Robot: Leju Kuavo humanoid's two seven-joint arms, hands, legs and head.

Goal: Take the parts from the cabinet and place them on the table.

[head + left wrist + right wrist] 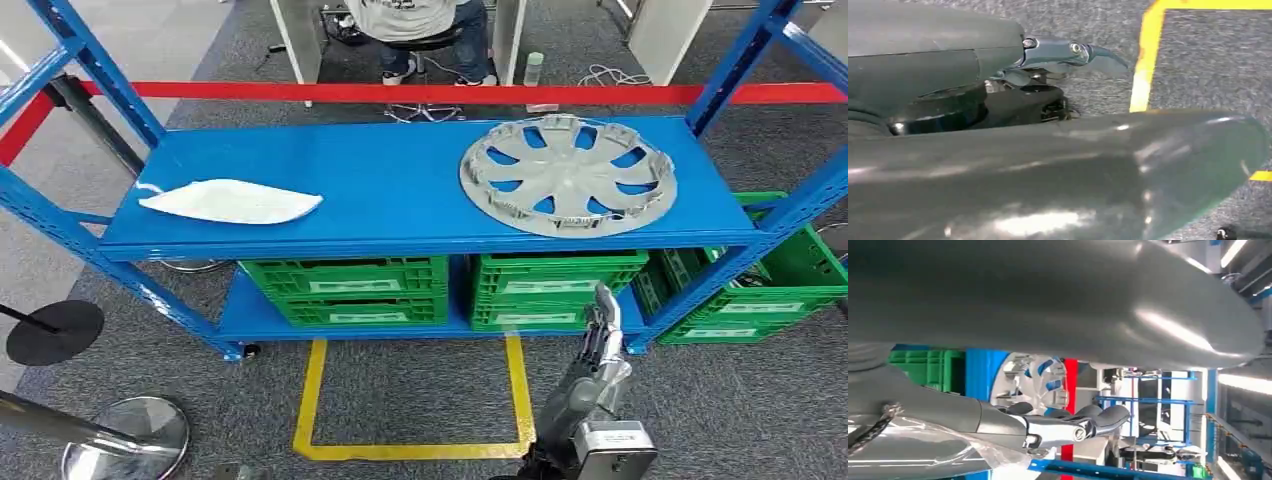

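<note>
Right robot hand (603, 330) is raised at about five o'clock, fingers straight, slightly apart and holding nothing, likely lining up for the hubcap (567, 174). That part lies flat on the blue shelf (380, 170) at one o'clock, well apart from the hand.

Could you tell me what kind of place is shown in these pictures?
Probably a workshop or a robot test area for car parts. A blue steel shelf rack holds a grey wheel cover, green crates stand below it, and red barrier tape and yellow floor marking bound the zone.
</note>
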